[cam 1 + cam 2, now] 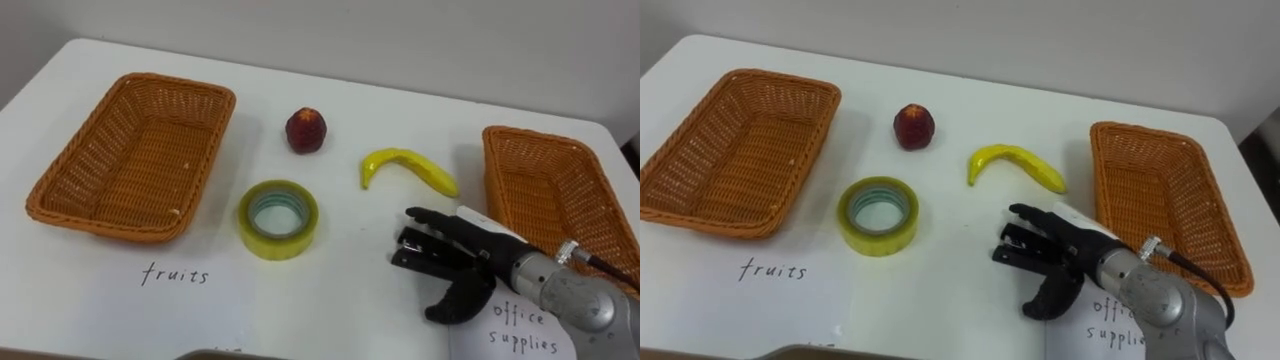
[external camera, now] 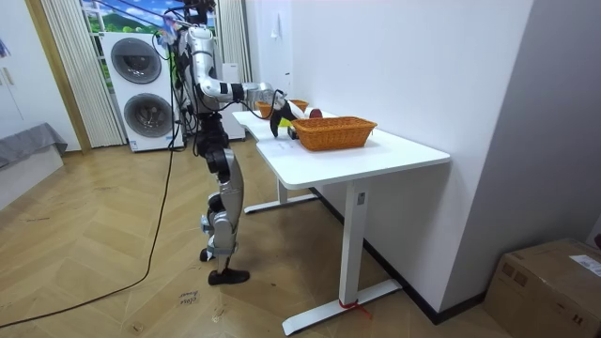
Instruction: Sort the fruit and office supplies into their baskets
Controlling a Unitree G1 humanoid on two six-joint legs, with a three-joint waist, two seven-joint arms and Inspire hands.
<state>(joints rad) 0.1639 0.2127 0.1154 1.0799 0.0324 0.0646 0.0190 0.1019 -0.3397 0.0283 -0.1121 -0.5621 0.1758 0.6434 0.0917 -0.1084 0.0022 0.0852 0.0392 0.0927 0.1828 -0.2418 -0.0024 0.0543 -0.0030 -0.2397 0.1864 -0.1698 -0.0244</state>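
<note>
Banana point(image 1: 410, 168) lies on the white table point(image 1: 330, 300) just at 12 o'clock of the right hand point(image 1: 480, 255), a narrow strip of bare tabletop between them. A red round fruit point(image 1: 306, 130) sits at 10 o'clock of the banana, and a yellow tape roll point(image 1: 278, 218) lies at 9 o'clock of the hand, well apart from it. The hand's fingers point(image 1: 425, 217) reach out toward 9 o'clock, slightly bent, over a small black thing point(image 1: 406, 250), with the thumb hooked below at 6 o'clock; whether they actually clasp it I cannot tell. The office-supplies basket point(image 1: 555, 200) stands at 2 o'clock of the hand near the table's right edge, with its handwritten label point(image 1: 520, 330) under the wrist. The fruit basket point(image 1: 135, 150) sits far off at 9 o'clock, with open tabletop in between save for the tape roll.
</note>
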